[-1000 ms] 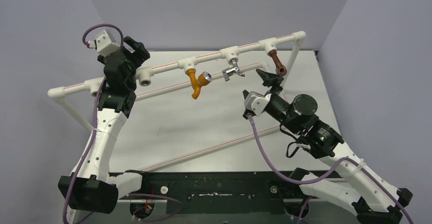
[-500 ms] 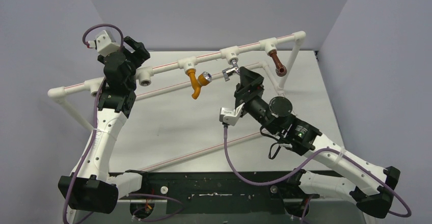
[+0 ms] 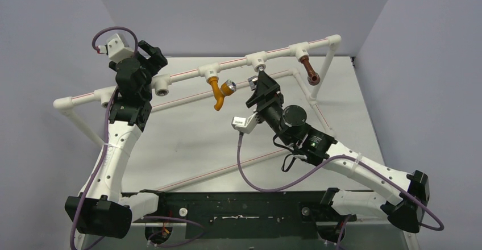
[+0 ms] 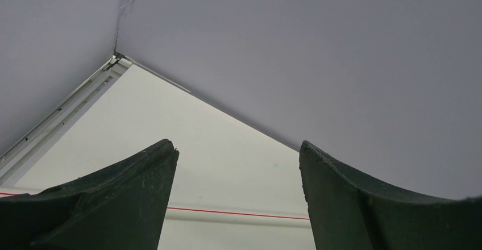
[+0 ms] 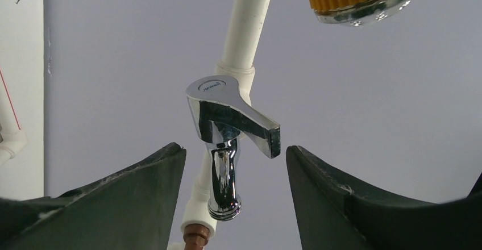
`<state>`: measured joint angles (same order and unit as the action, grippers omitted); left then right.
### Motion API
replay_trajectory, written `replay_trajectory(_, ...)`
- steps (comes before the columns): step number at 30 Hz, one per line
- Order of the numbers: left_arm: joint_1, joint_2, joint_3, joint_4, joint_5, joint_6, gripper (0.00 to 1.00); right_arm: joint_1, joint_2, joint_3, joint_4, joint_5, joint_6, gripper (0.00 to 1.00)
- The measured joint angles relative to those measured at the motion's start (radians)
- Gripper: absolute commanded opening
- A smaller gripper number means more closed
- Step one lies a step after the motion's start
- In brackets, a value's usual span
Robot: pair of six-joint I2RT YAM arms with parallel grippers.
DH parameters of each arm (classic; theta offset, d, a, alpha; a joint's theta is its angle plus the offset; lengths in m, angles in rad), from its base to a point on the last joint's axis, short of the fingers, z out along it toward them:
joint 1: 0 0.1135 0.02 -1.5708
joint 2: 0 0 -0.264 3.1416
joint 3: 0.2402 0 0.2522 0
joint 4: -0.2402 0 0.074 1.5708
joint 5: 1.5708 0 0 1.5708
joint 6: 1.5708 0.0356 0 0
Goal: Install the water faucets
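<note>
Silver tap (image 5: 227, 142): centre of the right wrist view, hanging from a white pipe fitting, with its lever pointing to frame right. From above it sits at upper centre, mostly hidden behind the right pincer (image 3: 264, 88).
Step in hand: probably gripping this tap to screw it tight in its fitting.
Doing it well: close on the stout body under the lever, not on the lever tip. Keep the wrist in line with the stem so the thread does not cross. Polished metal is likely slippery, so squeeze firmly before turning.
Right pincer: jaws apart, one on each side of the tap, not touching it.
Tap finish: mirror chrome, with a flat-topped cap and a short rounded spout.
Orange tap (image 3: 219, 94): just left of the silver one. It has a matte body, a bent spout and a shiny knob.
Brown tap (image 3: 310, 71): upper right, on the same pipe.
Pipe frame (image 3: 187, 74): white plastic tube with a red stripe, standing on the pale surface (image 3: 187, 142).
Left pincer (image 4: 236, 153): upper left from above, jaws apart, empty.
</note>
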<state>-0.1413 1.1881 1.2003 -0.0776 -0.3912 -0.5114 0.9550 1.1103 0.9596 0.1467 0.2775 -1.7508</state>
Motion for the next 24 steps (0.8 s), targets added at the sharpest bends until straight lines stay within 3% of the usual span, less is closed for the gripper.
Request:
replay_trajectory(13, 0.000, 0.000, 0.000, 0.000, 0.000, 0.000, 0.76, -0.051, 0.035, -0.002, 0.084, 0.004, 0.059, 0.34)
replay_trajectory(20, 0.002, 0.001, 0.000, 0.002, 0.000, 0.000, 0.76, -0.053, 0.041, -0.010, 0.092, 0.010, 0.106, 0.00)
replay_trajectory(24, 0.003, 0.001, 0.000, 0.003, 0.003, 0.000, 0.76, -0.058, 0.042, -0.012, 0.106, 0.011, 0.141, 0.00)
